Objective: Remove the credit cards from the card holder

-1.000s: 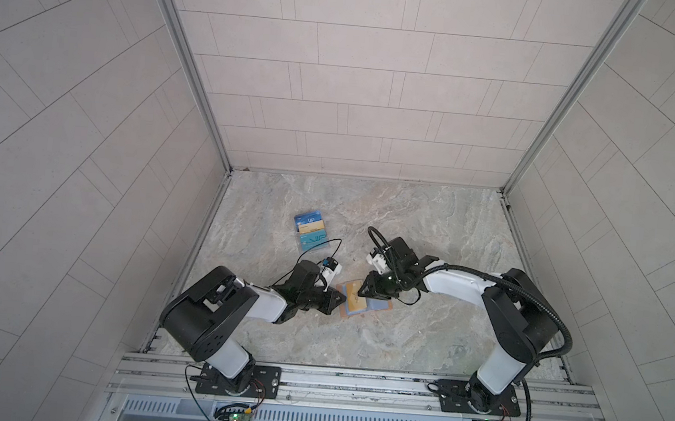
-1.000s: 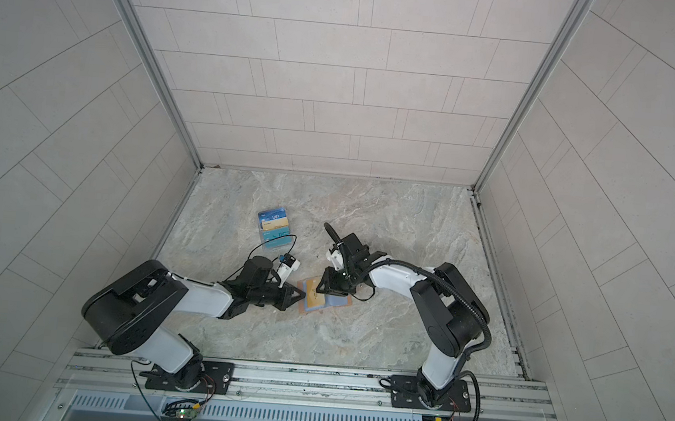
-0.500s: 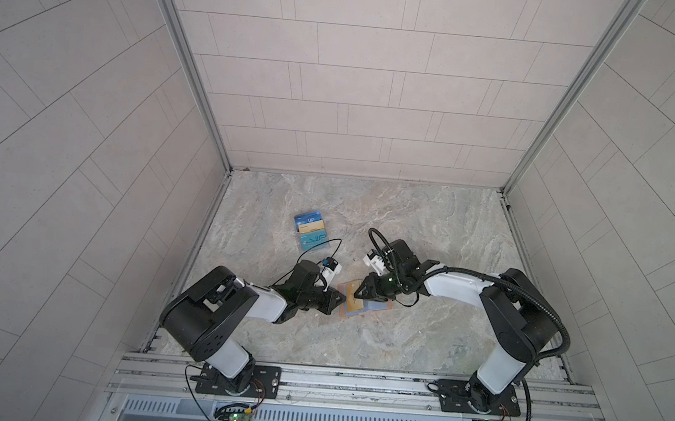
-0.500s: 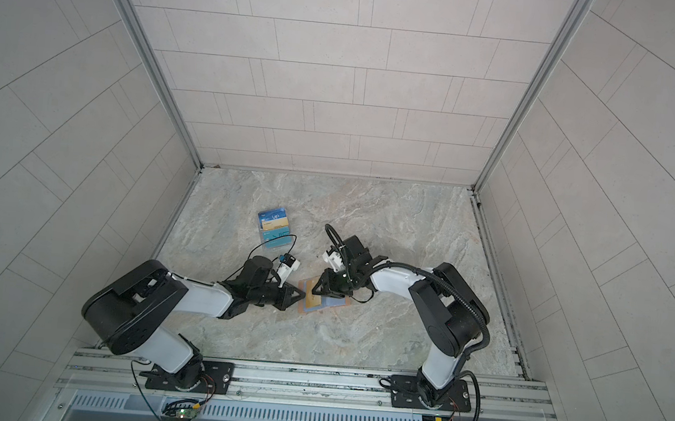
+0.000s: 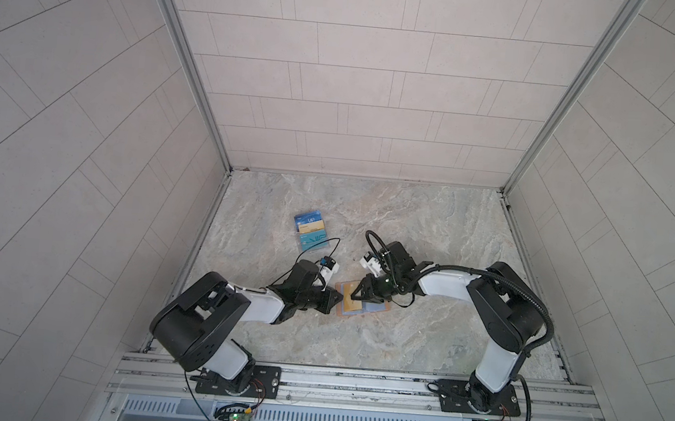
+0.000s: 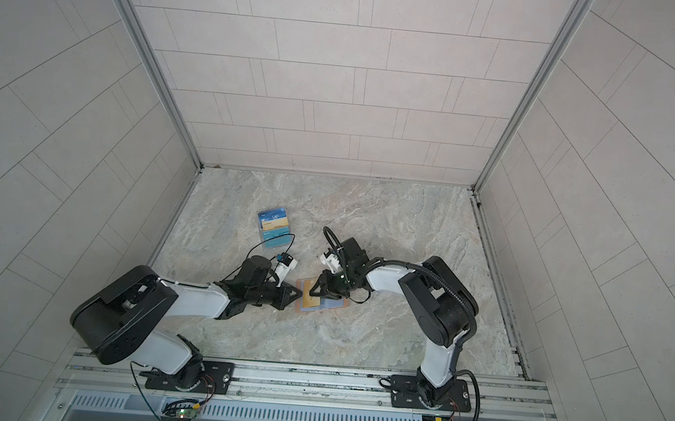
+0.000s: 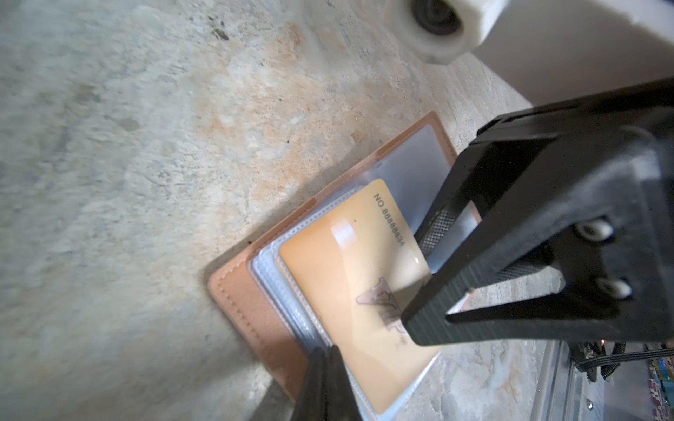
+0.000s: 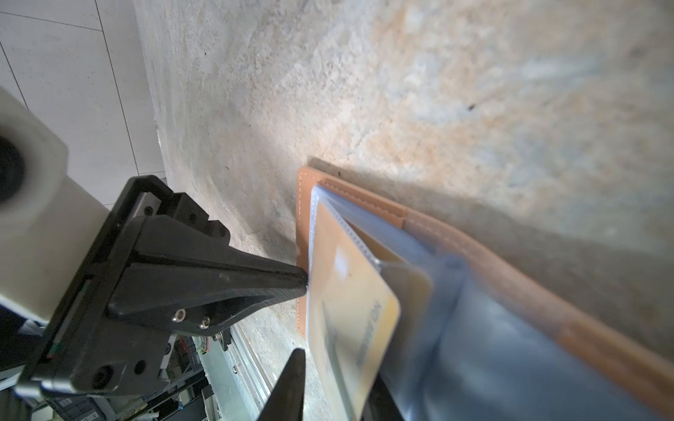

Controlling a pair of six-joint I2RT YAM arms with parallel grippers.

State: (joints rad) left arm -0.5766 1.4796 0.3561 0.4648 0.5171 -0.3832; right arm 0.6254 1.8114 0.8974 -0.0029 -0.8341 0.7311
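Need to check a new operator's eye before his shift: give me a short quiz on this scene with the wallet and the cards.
1. True or false: the left gripper has its jaws wide open, high above the wallet.
2. Which card lies between the jaws of the right gripper? A) blue B) gold C) teal
3. Seen from the wallet, where does the stack of loose cards lie?

Key
1. False: its jaws are shut, with the tip down at the wallet.
2. B, the gold card.
3. Apart from it, farther back on the table, toward the left arm's side.
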